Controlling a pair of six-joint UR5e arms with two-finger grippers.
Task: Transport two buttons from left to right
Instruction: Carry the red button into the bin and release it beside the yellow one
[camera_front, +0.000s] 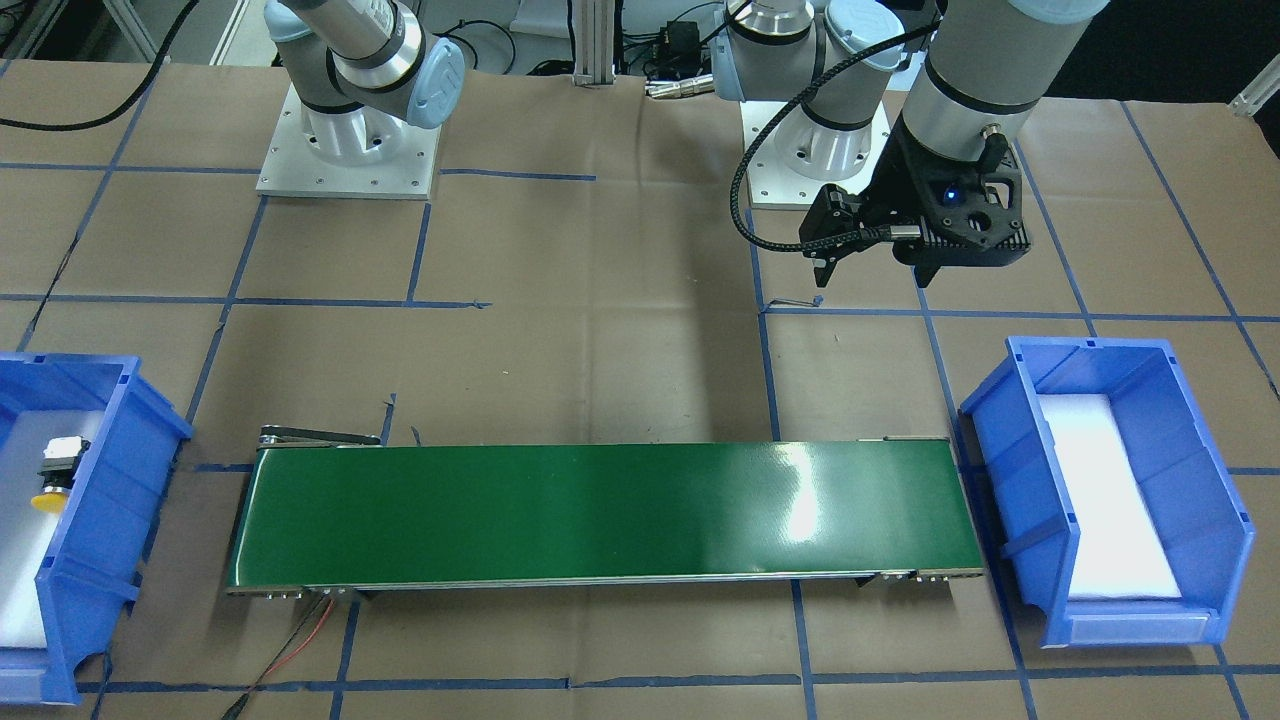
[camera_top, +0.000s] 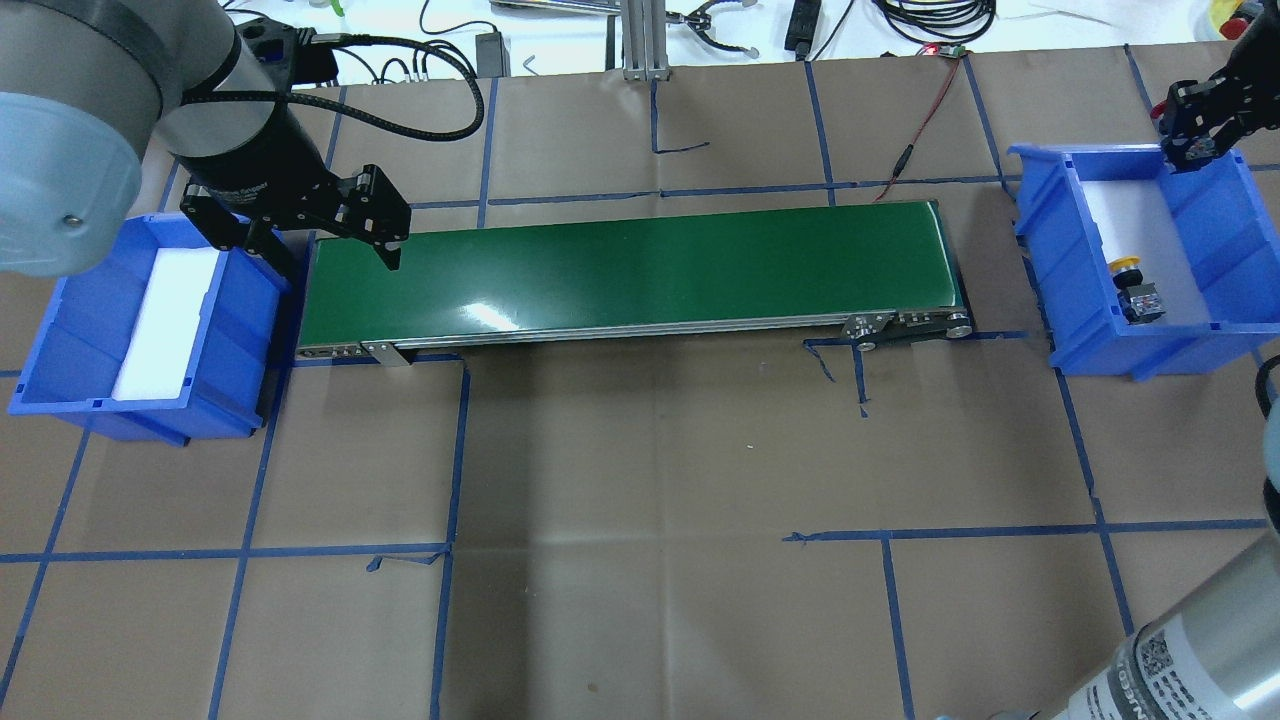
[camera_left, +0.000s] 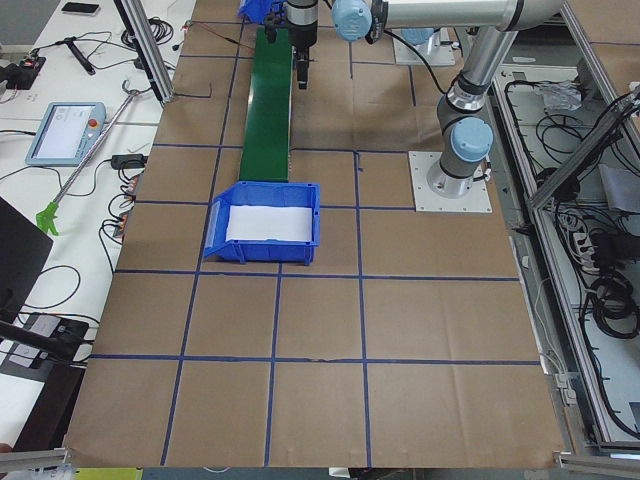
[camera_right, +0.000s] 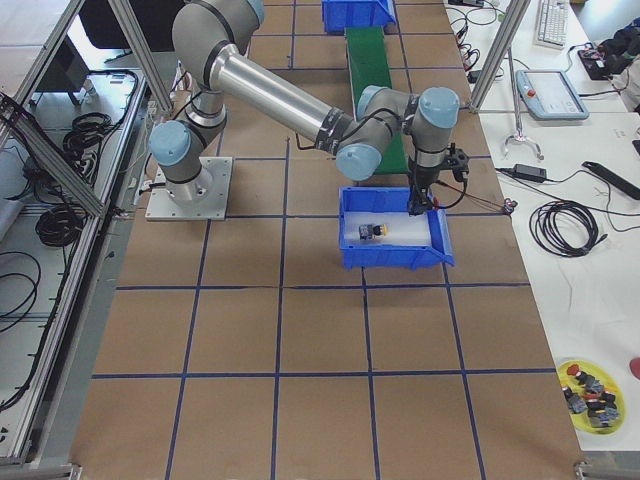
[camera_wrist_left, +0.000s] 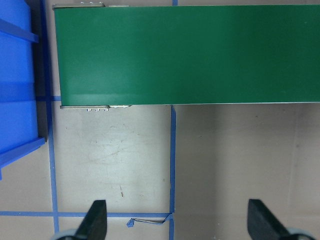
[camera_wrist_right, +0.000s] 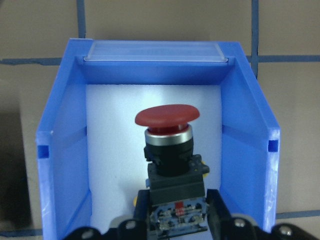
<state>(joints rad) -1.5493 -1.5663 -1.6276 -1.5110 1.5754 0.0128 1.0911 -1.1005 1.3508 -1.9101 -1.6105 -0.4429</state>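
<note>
The right gripper (camera_wrist_right: 176, 212) is shut tight on the red button (camera_wrist_right: 167, 120), pinching its grey block. The button sticks out past the fingers, red cap first. Its long way runs across the gripper and the cap points away from the robot, above the right bin (camera_wrist_right: 55, 165), the blue box off the belt's (camera_top: 640, 280) right end. The next move turns on this — the button hangs over the bin's white floor with blue walls on both sides. I think it only has to go down a little and be let go.

The yellow button (camera_top: 1134, 285) lies on its side in that same bin, in the part nearer the robot. It is near the red one but not touching it. I think the drop could bump it.

The left gripper (camera_top: 335, 258) has its fingers wide apart and holds nothing. It floats by the belt's left end, on the robot's side. The left bin (camera_top: 60, 340), off that end, has a white pad in it. So the right arm is the one for this job.

The right wrist view shows the grip and the red cap up close — but only a speck of yellow. The overhead view shows the whole yellow button, yet the red one can hardly be made out there.
</note>
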